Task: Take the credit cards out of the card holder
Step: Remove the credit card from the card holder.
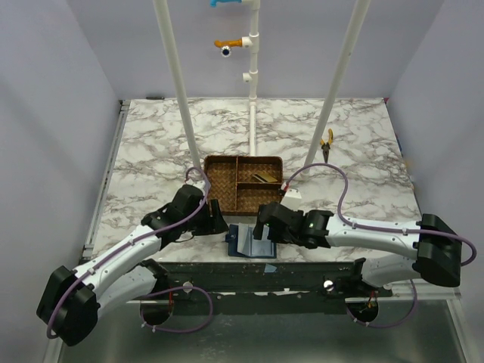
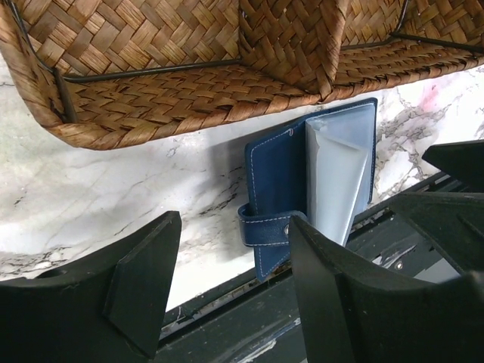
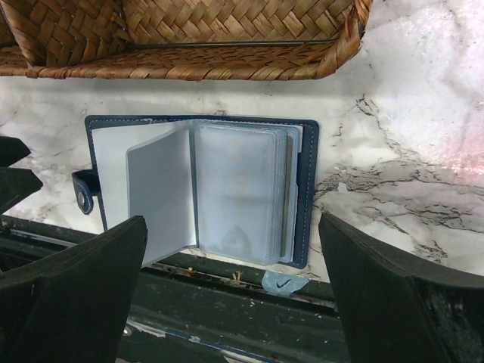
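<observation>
The card holder (image 3: 249,181) lies open on the bench (image 1: 151,151) just ahead of the right gripper (image 3: 233,234), whose jaws stand wide and empty, with the holder's pale plastic sleeves (image 3: 162,197) showing between them. The left gripper (image 2: 231,242) is only partly open with nothing in it, and the holder's navy cover is just ahead and to its right. Beyond both grippers sits a wicker tray (image 1: 242,158), with a gold credit card (image 1: 265,178) lying in one of its compartments.

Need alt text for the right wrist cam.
A navy card holder lies open on the marble table, its cloudy plastic sleeves fanned, beside a wicker tray. The right gripper, open, frames it from the bottom corners.
</observation>
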`<state>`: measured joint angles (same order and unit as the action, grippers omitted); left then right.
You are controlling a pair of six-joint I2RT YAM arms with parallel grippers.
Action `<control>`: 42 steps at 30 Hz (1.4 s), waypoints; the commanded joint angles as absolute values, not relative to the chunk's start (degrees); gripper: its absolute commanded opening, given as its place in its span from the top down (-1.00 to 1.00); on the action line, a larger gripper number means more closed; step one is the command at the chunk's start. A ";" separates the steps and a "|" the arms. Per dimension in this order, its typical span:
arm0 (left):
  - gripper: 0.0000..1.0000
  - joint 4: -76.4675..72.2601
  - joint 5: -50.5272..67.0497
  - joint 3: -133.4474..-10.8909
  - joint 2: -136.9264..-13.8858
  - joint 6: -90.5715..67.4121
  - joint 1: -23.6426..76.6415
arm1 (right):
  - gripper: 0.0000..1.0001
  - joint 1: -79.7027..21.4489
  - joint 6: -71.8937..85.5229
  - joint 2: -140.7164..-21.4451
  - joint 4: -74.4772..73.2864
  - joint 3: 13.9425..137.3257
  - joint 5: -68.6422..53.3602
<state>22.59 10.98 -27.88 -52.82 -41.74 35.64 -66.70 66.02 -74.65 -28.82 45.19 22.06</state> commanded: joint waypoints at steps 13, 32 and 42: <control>-0.10 17.88 12.67 -25.27 -54.69 -42.86 35.84 | -0.87 -66.67 66.85 -77.95 -26.63 45.64 20.31; 0.07 20.65 14.27 -30.71 -50.74 -45.29 41.07 | -0.41 -66.63 66.01 -81.13 -23.29 46.71 18.15; 0.25 19.03 12.67 -28.01 -52.96 -45.88 41.51 | 0.02 -66.63 66.29 -82.22 -22.35 45.89 17.82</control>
<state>20.03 13.82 -29.32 -52.03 -45.52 41.34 -66.70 65.98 -80.99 -23.68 45.43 18.28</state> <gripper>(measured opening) 0.398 0.527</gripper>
